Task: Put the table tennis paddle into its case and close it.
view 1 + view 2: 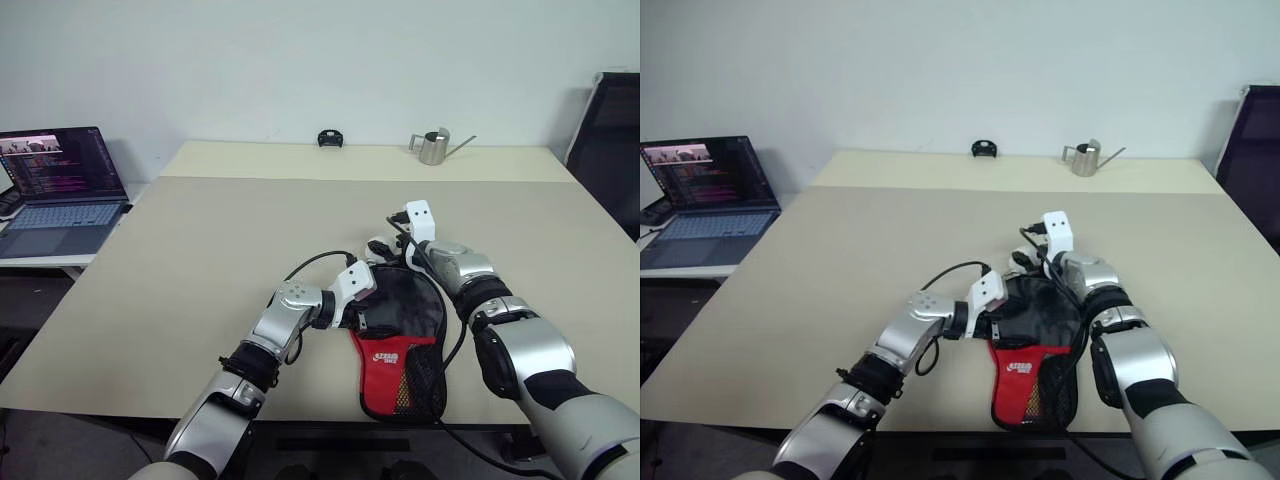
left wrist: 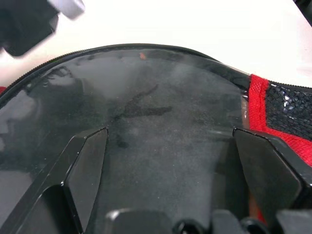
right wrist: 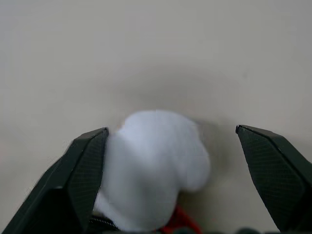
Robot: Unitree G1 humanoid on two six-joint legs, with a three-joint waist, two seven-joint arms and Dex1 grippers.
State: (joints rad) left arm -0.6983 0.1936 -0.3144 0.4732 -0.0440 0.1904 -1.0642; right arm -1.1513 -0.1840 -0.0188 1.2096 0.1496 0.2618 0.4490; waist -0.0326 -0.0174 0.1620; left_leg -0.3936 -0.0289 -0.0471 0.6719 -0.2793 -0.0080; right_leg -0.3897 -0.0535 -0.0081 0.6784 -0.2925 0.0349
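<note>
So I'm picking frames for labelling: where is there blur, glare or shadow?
Right wrist view: the white ball charm between the open right hand's fingers is out of focus, with a soft shadow on the table behind it. Left wrist view: hazy sheen across the case's black face. Head views: even light, faint shadows beside the arms.

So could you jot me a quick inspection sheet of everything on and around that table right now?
Surface: beige table, mostly bare.
Job's things: black and red case at the near edge; white ball charm at its far end; paddle not made out.
Clutter: small watering can and small black object at the far edge.
Grippers: left gripper open over the case; right gripper open around the charm.
Cables: black cable along the left arm.
Surroundings: open laptop on the left, white wall.
</note>
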